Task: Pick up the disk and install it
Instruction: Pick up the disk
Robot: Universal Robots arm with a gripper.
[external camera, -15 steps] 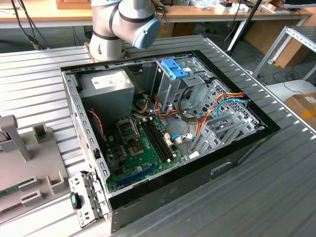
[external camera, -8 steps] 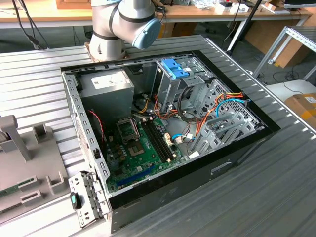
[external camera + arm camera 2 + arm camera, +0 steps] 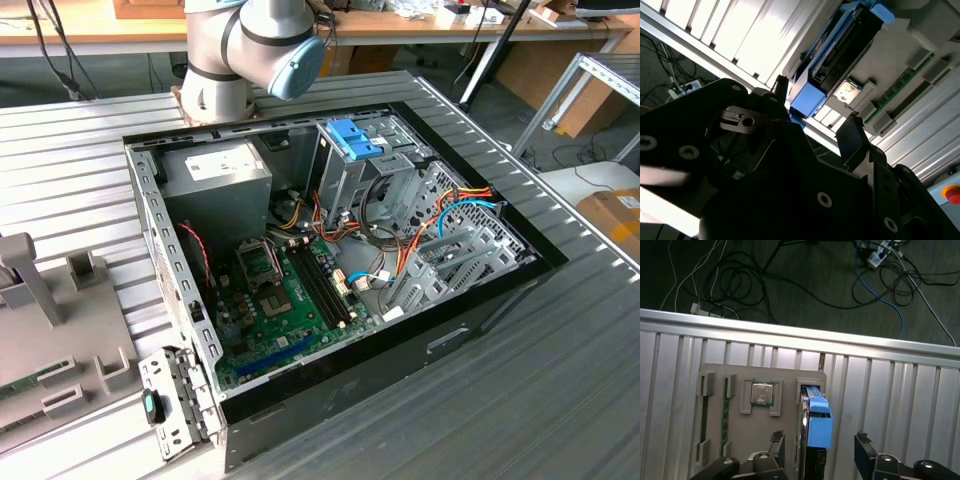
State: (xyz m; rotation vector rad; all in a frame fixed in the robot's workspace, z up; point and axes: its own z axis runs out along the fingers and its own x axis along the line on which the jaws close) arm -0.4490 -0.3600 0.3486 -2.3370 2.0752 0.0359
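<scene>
Gripper: your gripper (image 3: 820, 440) is spread wide, with one finger on each side of the disk. I can't make out either finger touching it, so call it empty.
Disk: the disk (image 3: 818, 424) stands on edge in a slot of the grey holder tray (image 3: 740, 440), its blue carrier rail towards the wrist. The second wrist view shows it (image 3: 840, 47) in that slot too.
Tray: it sits on the ribbed metal table (image 3: 890, 390), off to the exterior view's left of the open computer case (image 3: 150, 215).
Case: the drive cage (image 3: 345, 185) has a bare blue bracket (image 3: 352, 137) on top.
Done: by my read, you're lined up over the disk and that's about it.
Left: gripping, lifting and installing, so pretty much the whole job.
</scene>
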